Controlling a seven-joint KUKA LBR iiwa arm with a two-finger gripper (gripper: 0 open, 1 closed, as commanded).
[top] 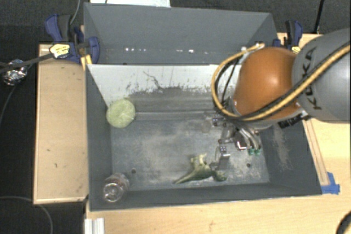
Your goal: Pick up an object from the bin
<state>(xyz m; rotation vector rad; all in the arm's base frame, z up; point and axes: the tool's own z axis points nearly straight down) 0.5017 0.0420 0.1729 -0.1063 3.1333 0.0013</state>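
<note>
Nearest the camera there's a small clear jar (115, 188) in the front-left corner of the bin (247, 194). A bit right of it, along the front wall, lies a green dinosaur-looking toy (198, 172) with the tool (223, 160) low over its right end, touching or close to it. My guess is we're at the lining-up step with nothing lifted yet, and I honestly can't tell if the tool is wide or narrow. Next it needs to straddle the toy's body, close and lift straight up; the pale green ball (120, 113) at the back left is well clear.
</note>
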